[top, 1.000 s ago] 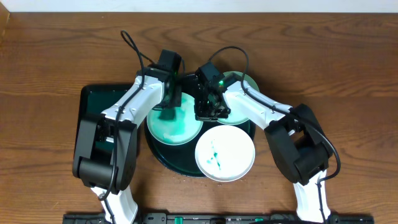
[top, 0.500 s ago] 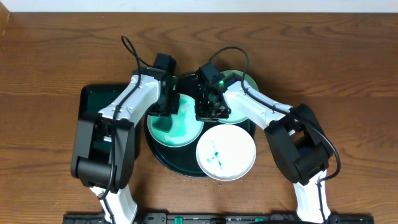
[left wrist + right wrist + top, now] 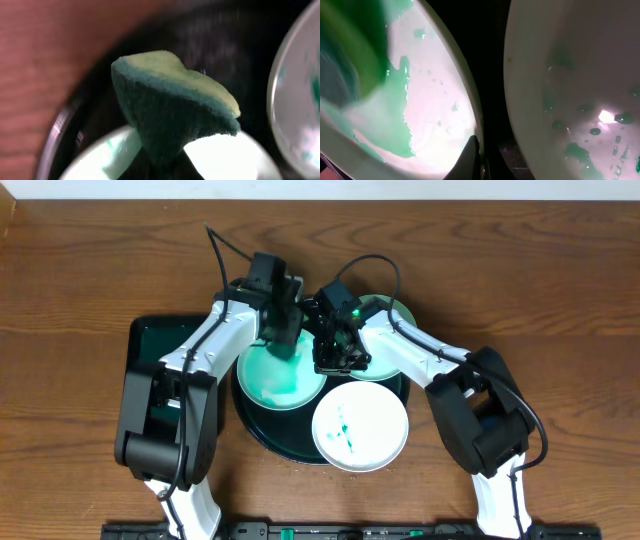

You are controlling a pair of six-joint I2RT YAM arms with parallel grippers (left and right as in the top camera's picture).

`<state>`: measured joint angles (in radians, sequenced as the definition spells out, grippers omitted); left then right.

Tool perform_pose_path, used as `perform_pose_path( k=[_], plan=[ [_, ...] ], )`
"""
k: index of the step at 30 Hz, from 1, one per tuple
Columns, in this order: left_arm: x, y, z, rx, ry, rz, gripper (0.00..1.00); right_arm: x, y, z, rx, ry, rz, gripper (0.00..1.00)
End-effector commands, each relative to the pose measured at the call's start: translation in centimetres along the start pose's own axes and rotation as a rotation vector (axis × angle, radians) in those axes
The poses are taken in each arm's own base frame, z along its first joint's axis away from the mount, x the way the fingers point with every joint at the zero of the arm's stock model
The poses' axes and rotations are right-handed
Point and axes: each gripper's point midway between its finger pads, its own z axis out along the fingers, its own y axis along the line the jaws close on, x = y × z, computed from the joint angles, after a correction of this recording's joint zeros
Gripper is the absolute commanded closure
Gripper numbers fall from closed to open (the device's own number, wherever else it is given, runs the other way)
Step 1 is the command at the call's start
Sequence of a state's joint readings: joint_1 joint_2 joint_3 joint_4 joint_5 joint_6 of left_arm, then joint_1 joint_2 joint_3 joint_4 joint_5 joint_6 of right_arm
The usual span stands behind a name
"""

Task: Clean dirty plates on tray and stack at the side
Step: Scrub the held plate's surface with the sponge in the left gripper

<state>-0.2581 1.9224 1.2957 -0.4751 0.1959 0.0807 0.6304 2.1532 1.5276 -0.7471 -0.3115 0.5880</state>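
The round dark tray (image 3: 262, 430) holds three plates. The left plate (image 3: 275, 385) is smeared green. The front plate (image 3: 362, 427) has green marks. The back plate (image 3: 397, 310) is mostly hidden under my right arm. My left gripper (image 3: 283, 340) is shut on a green and yellow sponge (image 3: 170, 100), which is over the left plate's far edge (image 3: 225, 160). My right gripper (image 3: 335, 360) is shut on the left plate's right rim. In the right wrist view one finger (image 3: 476, 160) lies on that smeared plate (image 3: 435, 100), beside a second marked plate (image 3: 580, 75).
A smaller rectangular dark green tray (image 3: 148, 355) lies left of the round tray, partly under my left arm. Brown wooden table (image 3: 80, 270) surrounds everything. The two arms nearly meet over the round tray's back half.
My left gripper has moved the sponge from the left plate's left side up and right to its far edge. The right gripper has stayed on the rim. The front plate has shifted slightly.
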Motion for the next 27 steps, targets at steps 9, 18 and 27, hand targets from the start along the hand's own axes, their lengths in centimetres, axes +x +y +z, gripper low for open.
perform_pose_path(
  k=[9, 18, 27],
  plan=[
    [-1.7, 0.8, 0.0, -0.042, -0.062, 0.207, 0.93, 0.9, -0.8, 1.2, 0.025, 0.038, -0.011, 0.99],
    [2.2, 0.7, -0.1, -0.013, 0.1, 0.379, 0.93, 0.8, -0.9, 1.2, 0.03, 0.034, -0.012, 0.99],
    [2.7, 0.1, -0.1, 0.018, 0.113, 0.224, 0.93, 0.8, -0.9, 1.3, 0.028, 0.032, -0.012, 0.99]
  ],
)
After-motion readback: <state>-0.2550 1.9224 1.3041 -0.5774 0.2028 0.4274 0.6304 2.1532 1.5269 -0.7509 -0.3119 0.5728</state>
